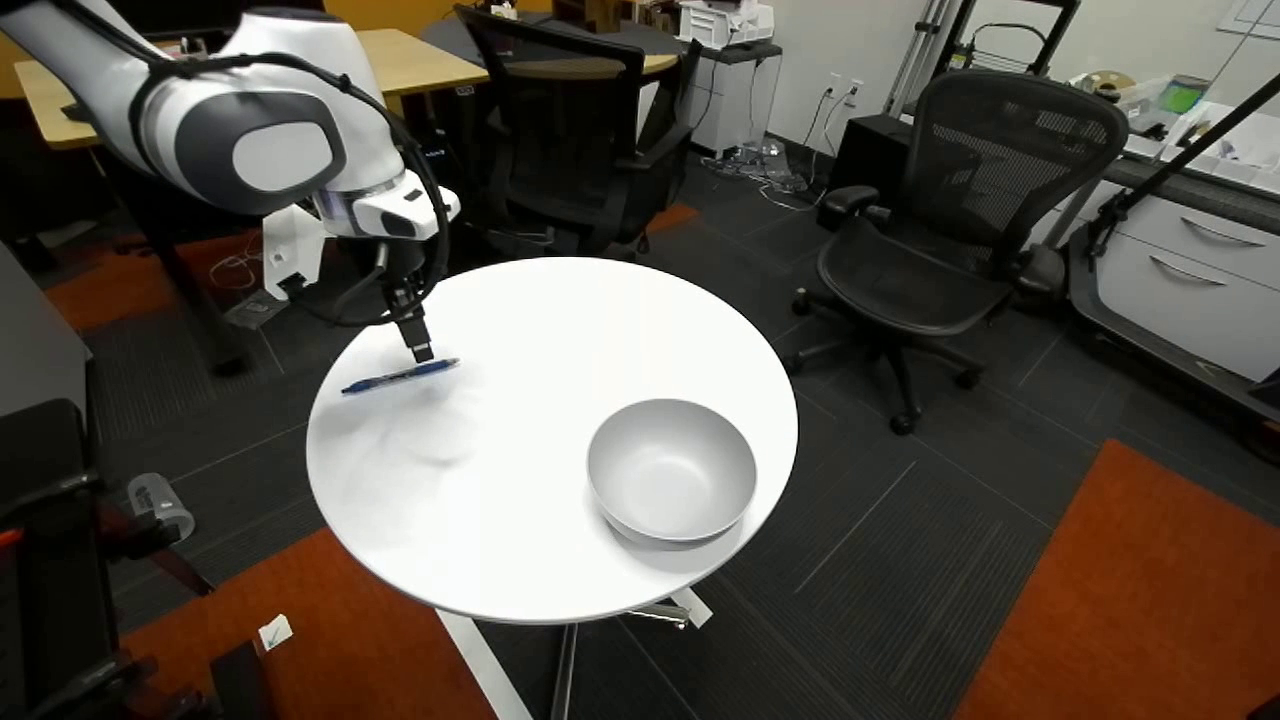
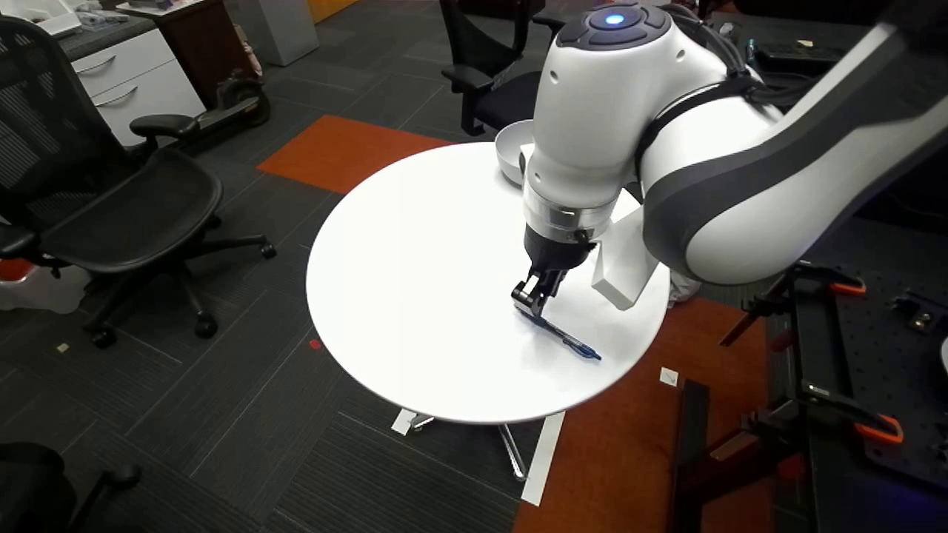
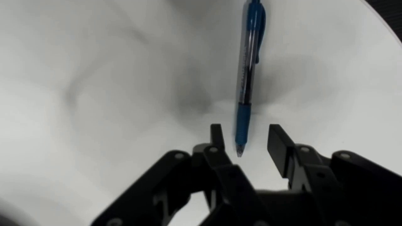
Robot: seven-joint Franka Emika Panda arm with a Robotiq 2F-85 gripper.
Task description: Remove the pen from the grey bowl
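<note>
The blue pen lies flat on the white round table, outside the bowl; it shows in both exterior views point(image 1: 400, 376) point(image 2: 564, 338) and in the wrist view point(image 3: 247, 72). The grey bowl point(image 1: 672, 475) stands upright on the table, apart from the pen, with nothing visible inside. In an exterior view the bowl point(image 2: 511, 152) is partly hidden behind the arm. My gripper point(image 3: 245, 135) is open at the pen's writing-tip end. The pen's tip shows between the two fingers, touching neither. In both exterior views the gripper point(image 1: 424, 354) point(image 2: 529, 305) points down close above the table.
The white round table point(image 1: 530, 570) has its edge close to the pen's clip end. Office chairs point(image 1: 960, 200) stand around the table. A desk point(image 1: 420, 60) is behind the arm. A black bench with clamps point(image 2: 874, 385) is beside the table.
</note>
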